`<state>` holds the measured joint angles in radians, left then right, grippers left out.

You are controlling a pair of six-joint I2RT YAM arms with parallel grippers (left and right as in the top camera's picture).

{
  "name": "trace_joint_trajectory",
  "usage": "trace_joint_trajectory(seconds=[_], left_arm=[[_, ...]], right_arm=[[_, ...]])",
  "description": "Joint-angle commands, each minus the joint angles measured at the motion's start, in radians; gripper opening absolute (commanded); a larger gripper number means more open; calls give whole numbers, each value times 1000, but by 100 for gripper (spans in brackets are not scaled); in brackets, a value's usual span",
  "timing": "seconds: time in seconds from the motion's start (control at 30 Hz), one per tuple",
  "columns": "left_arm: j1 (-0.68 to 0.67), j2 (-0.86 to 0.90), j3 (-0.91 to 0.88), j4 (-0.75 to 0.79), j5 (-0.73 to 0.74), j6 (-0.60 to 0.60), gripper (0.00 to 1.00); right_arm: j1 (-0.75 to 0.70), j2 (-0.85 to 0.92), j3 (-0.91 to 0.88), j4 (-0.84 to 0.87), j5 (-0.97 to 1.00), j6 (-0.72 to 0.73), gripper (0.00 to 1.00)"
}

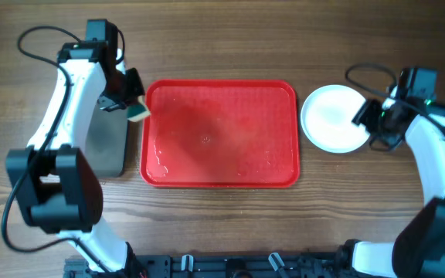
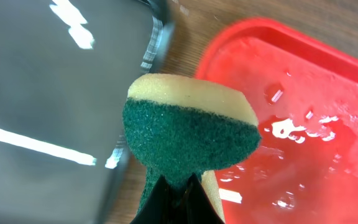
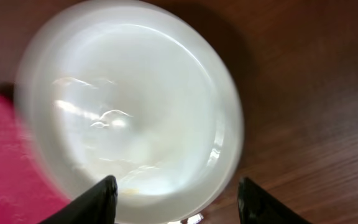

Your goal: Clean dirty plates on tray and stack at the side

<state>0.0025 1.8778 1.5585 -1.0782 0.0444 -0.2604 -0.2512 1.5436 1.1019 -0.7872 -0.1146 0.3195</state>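
The red tray (image 1: 221,166) lies mid-table, wet and holding no plates; its corner shows in the left wrist view (image 2: 303,81). A white plate (image 1: 332,117) sits on the wood right of the tray, topmost of a stack whose lower plates I cannot make out; it fills the right wrist view (image 3: 129,106). The aqua-blue plates are hidden. My left gripper (image 1: 134,104) is shut on a green-and-yellow sponge (image 2: 188,134) held at the tray's upper-left corner. My right gripper (image 1: 364,117) is open, its fingers (image 3: 174,198) wide apart over the white plate's right edge.
A dark metal tray (image 1: 107,143) lies left of the red tray, under my left arm; it also fills the left of the left wrist view (image 2: 48,99). Water drops lie on the red tray (image 2: 291,127). Bare wood surrounds both.
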Motion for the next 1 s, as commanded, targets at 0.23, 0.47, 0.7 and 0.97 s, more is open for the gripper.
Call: trace_joint_trajectory(seconds=[0.23, 0.47, 0.7, 0.97], left_arm=[[123, -50, -46, -2, -267, 231, 4], [200, -3, -159, 114, -266, 230, 18], [201, -2, -161, 119, -262, 198, 100], [109, -240, -98, 61, -255, 174, 100]], right_arm=[[252, -61, 129, -17, -111, -84, 74], [313, -61, 129, -9, -82, -83, 74], [313, -61, 129, -5, -82, -85, 75], [313, -69, 274, -108, -97, -110, 74]])
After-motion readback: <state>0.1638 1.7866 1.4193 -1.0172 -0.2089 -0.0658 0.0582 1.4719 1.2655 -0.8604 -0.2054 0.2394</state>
